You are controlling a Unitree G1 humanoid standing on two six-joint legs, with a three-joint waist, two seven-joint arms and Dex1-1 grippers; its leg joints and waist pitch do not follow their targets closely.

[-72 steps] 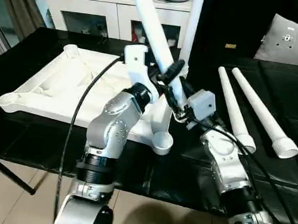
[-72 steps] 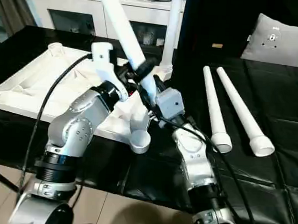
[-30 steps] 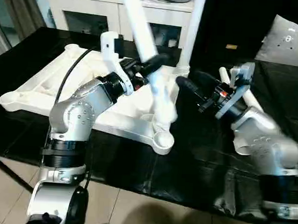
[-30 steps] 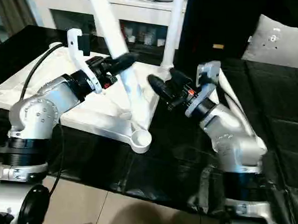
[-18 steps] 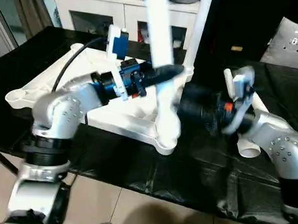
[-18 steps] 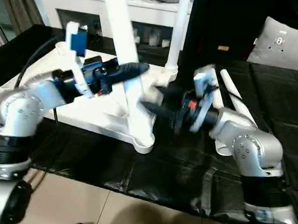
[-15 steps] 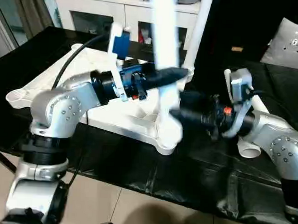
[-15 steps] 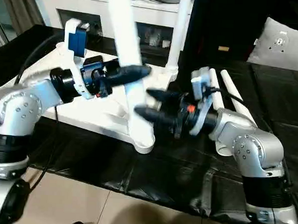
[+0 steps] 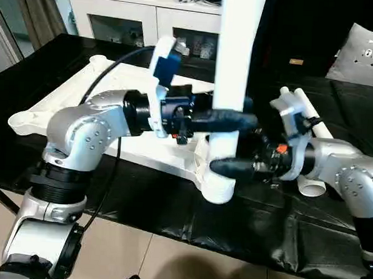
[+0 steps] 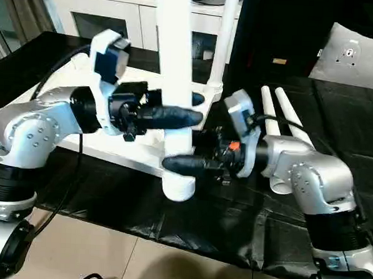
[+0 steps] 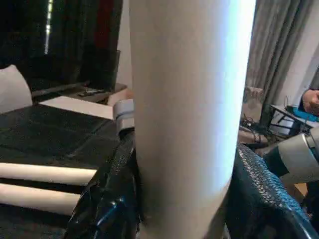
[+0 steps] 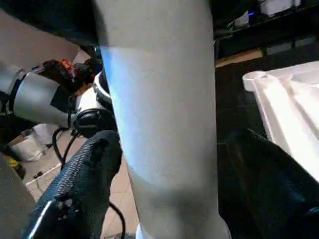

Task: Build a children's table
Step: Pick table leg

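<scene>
The held leg (image 9: 235,67) stands almost upright, its long axis running top to bottom of the head views, its wide open end low over the near corner socket (image 9: 204,178) of the upturned tabletop (image 9: 56,111) on the black counter (image 9: 276,225); whether that end is already seated in the socket I cannot tell — the leg hides the joint.

The left end effector (image 9: 228,120) reaches in from the left and clamps the leg at mid-height, one finger on each side; the right end effector (image 9: 232,168) comes in from the right, lower down, its fingers bracketing the same leg near the base but seemingly not yet tight. Both are equally near; the coming move looks like a straight push down along the leg's axis.

One leg (image 10: 220,47) already stands in the far corner socket; two spare legs (image 10: 276,128) lie side by side on the counter — right of the work.
</scene>
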